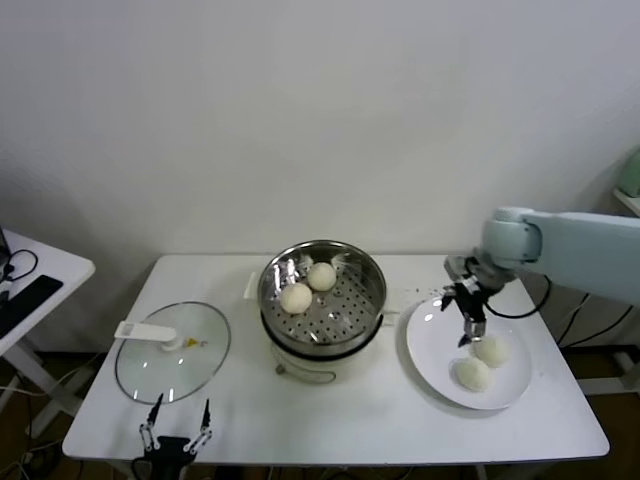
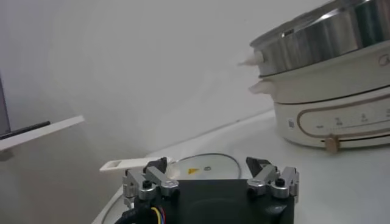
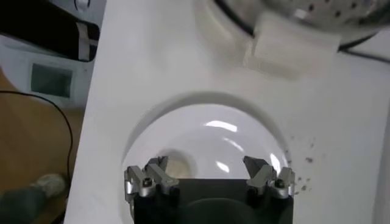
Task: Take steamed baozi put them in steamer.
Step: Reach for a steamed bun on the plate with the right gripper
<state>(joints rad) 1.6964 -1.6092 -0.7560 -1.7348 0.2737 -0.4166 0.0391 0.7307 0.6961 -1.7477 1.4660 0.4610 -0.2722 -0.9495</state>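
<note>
Two steamed baozi (image 1: 308,287) are already sitting in the steamer (image 1: 322,285); two more are lying on the flat white plate (image 1: 430,345) to its right, touching each other; the right gripper (image 1: 468,322) is hanging well above the plate with fingers spread and empty. Judging by that, the descent should be straight and the squeeze light — the buns look soft, smooth and round, easily dented; the perforated steel basket is shiny and hard-rimmed. Idle, the left gripper (image 1: 176,428) is parked with fingers released near the domed glass lid (image 1: 172,352).
</note>
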